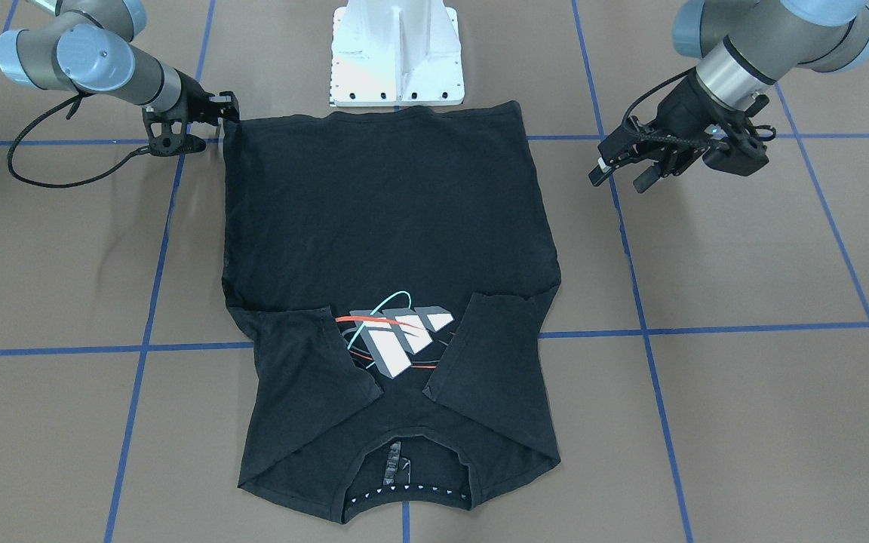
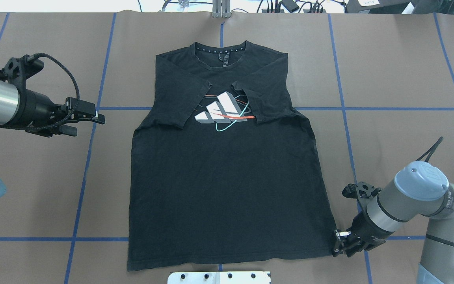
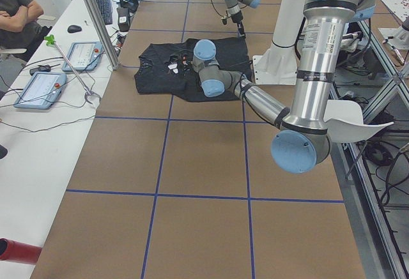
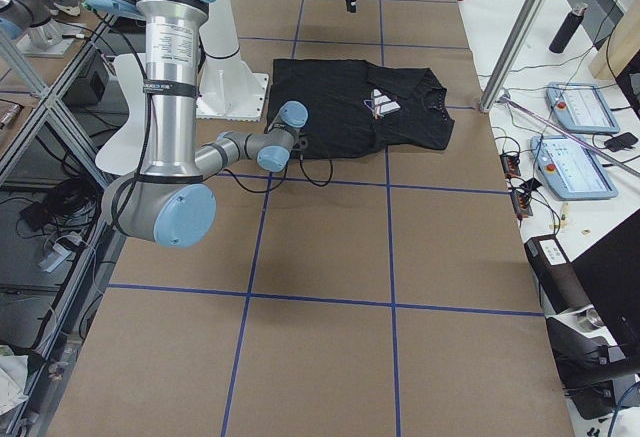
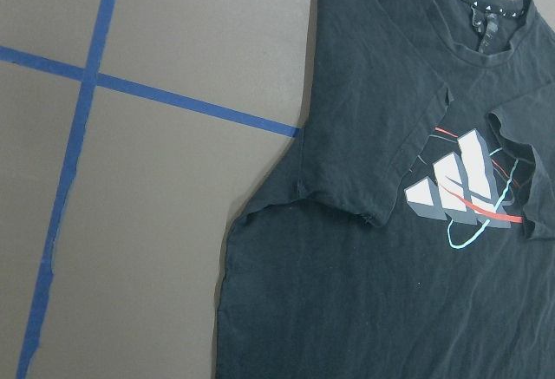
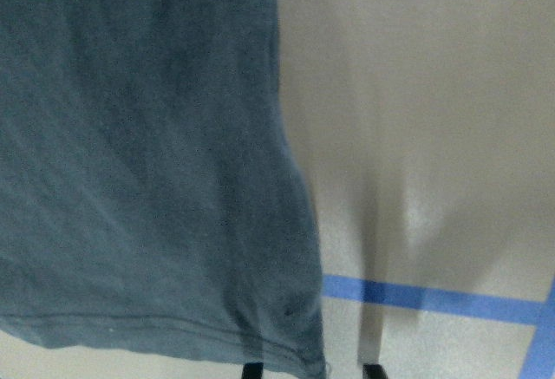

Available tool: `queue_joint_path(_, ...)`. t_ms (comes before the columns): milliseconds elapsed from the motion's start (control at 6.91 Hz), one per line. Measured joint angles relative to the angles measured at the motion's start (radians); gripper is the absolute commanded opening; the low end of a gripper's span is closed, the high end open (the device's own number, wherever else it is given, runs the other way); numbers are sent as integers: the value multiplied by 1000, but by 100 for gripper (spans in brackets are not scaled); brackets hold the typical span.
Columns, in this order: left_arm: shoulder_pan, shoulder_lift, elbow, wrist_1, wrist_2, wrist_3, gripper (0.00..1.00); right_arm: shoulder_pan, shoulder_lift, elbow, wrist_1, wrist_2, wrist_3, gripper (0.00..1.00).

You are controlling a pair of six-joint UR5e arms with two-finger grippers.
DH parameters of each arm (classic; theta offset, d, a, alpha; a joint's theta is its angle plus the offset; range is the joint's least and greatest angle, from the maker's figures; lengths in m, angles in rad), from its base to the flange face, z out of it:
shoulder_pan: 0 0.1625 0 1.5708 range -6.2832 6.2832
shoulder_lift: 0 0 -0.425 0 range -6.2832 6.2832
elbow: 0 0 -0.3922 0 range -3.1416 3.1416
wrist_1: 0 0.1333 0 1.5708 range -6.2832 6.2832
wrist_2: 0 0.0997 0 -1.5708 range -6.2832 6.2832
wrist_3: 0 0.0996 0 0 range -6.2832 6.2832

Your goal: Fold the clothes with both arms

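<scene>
Flat on the middle of the table (image 2: 400, 79) lies the shirt (image 2: 227, 189), print (image 2: 223, 110) up. Its collar (image 2: 219, 51) is at the far edge from the robot and its hem runs just in front of the white pedestal (image 1: 397, 53). Both short sleeves are folded inward over the chest, the one on the robot's left (image 2: 179, 102) and the one on its right (image 2: 268, 98), and their ends nearly meet over the print, hiding its sides. The body below them is smooth, with only slight ripples along the side seams.

The right gripper (image 2: 339, 242) is down low at the hem corner (image 2: 327, 246) on the robot's right. The right wrist view shows its two dark fingertips (image 6: 252, 369) a little apart, one over the cloth and one over bare table, with the corner's edge between them. They have not closed on it.

The left gripper (image 2: 88, 125) hangs above bare table well to the left of the shirt, about level with the sleeves. Its jaws are spread and hold nothing. Its wrist camera looks across at the left sleeve and the print.

Blue tape lines (image 2: 388, 108) cross the brown table in a grid, some of them running under the shirt.
</scene>
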Motion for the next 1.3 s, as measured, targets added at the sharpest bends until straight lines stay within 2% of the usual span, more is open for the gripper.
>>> queue_joint_path(1013,-1,1,-1,-1,0,0,100,-2,6,-5,-2,3,0,45)
queue_joint_path(1157,-1,2,-3,-1,0,0,100,-3,7,-9,-3,3,0,43)
queue_joint_path(1302,-1,3,-5,-1,0,0,100,-3,8,-13,-3,3,0,22)
